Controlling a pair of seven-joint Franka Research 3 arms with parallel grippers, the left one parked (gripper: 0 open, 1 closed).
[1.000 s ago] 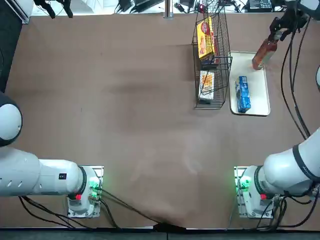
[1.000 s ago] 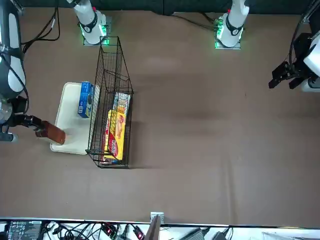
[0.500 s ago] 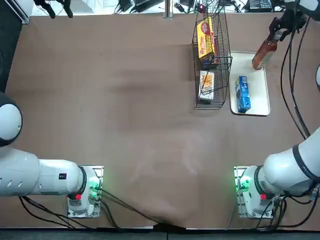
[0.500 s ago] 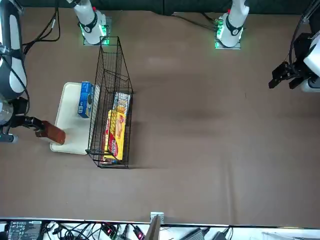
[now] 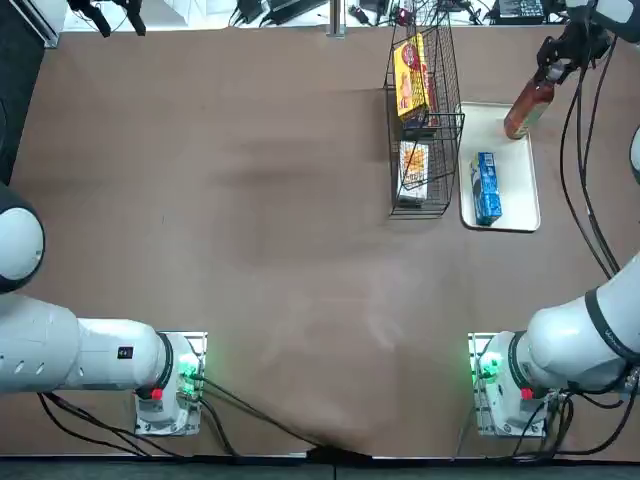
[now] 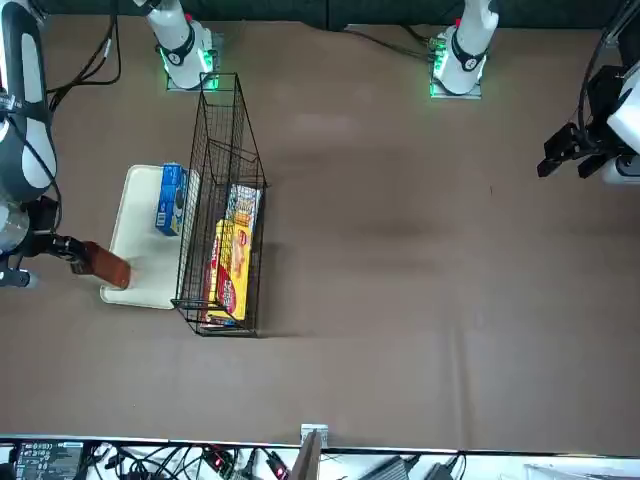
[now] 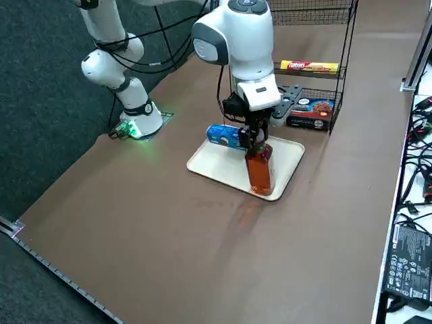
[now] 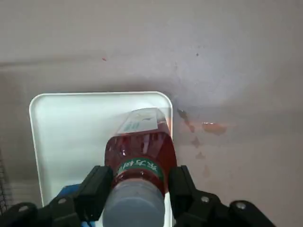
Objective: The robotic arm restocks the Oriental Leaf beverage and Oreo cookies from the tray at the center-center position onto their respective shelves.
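From the top, one tea bottle (image 5: 527,104) hangs over the tray's (image 5: 520,215) far end, near one blue Oreo packet (image 5: 486,187). From the side, two packets sit in the wire rack (image 7: 341,50). From the wrist, the right gripper (image 8: 137,195) squeezes the bottle's neck.

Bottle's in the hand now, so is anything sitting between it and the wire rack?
Nothing visible blocks it. The right hand holds the tea bottle upright by its neck over the tray's far corner. The Oreo packet lies nearer the robot on the tray, off the direct line to the rack.
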